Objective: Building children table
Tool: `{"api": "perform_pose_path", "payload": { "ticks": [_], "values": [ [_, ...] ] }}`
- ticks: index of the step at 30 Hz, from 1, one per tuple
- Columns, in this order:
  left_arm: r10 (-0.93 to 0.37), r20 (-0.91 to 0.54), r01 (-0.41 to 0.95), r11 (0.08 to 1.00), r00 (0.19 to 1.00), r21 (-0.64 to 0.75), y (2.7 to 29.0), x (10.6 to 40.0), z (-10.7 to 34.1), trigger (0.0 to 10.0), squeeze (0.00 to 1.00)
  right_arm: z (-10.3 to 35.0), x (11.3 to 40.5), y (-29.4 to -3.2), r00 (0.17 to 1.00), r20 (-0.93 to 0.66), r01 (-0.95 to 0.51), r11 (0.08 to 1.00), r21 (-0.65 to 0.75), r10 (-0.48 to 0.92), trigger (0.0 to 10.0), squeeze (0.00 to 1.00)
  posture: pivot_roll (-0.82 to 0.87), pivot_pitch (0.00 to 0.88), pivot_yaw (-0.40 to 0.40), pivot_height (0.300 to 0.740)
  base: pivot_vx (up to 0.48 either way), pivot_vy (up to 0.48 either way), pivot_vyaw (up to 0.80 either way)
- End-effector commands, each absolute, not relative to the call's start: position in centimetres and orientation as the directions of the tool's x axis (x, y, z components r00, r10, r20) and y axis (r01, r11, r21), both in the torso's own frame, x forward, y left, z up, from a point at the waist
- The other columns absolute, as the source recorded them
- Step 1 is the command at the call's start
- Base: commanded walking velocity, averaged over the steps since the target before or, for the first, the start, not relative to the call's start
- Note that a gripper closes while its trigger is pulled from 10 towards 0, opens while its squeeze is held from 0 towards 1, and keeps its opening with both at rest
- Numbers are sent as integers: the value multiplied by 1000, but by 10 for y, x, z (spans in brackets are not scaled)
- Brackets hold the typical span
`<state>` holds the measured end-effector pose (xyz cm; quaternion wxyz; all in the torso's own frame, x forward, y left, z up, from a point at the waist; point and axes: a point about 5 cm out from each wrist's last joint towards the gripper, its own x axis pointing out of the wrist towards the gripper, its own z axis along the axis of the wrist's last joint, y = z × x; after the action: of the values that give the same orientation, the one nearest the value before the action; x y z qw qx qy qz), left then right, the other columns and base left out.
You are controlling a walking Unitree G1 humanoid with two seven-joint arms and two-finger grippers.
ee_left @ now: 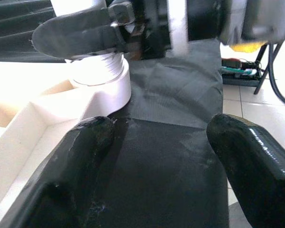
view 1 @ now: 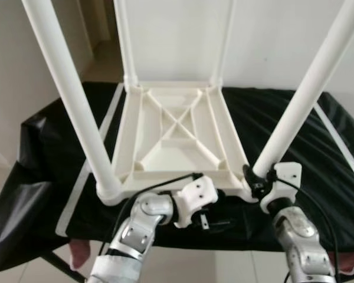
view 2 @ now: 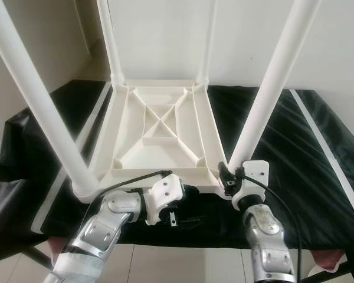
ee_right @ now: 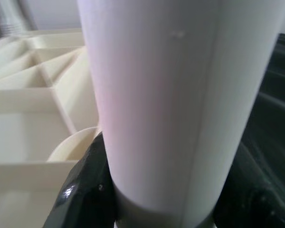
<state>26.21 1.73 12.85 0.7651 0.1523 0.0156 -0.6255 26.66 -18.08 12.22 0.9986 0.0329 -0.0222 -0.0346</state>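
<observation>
A white plastic children's table top point(view 1: 177, 141) lies upside down on a black cloth. Its four white legs stand up from the corners. My right gripper point(view 1: 256, 180) is shut on the near right leg point(view 1: 307, 94) just above its socket. In the right wrist view that leg point(ee_right: 175, 95) sits between the black fingers point(ee_right: 90, 190). My left gripper point(view 1: 215, 221) hovers low at the table top's near edge, open and holding nothing. The left wrist view has its fingers point(ee_left: 80, 156) spread over the cloth, facing the near right socket point(ee_left: 102, 80). The near left leg point(view 1: 71, 94) rises beside my left arm.
The black cloth point(view 1: 318, 153) with white stripes covers a low work table and hangs down at the left point(view 1: 17, 206). A white wall point(view 1: 177, 35) stands right behind. Pale tiled floor point(view 1: 212, 265) lies under my arms.
</observation>
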Motion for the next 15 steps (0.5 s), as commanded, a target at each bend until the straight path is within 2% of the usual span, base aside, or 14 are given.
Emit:
{"api": "perform_pose_path", "payload": {
  "ticks": [1, 7, 15],
  "values": [
    [-930, -190, 935, 270, 315, 230, 18, 265, 130, 10000, 0, 117, 264, -191, 985, 2, 170, 980, 102, -171, 10000, 0, -29, 0, -6, 740, 0, 0, 0],
    [-929, -186, 934, 275, 319, 228, 18, 266, 131, 10000, 0, 108, 258, -186, 931, -41, 365, 924, 116, -362, 10000, 0, -21, 0, -15, 740, 0, 0, 0],
    [-929, -185, 935, 277, 320, 222, 17, 264, 131, 10000, 0, 107, 256, -180, 921, -60, 390, 913, 117, -385, 10000, 0, -24, 0, -18, 740, 0, 0, 0]
  ]
}}
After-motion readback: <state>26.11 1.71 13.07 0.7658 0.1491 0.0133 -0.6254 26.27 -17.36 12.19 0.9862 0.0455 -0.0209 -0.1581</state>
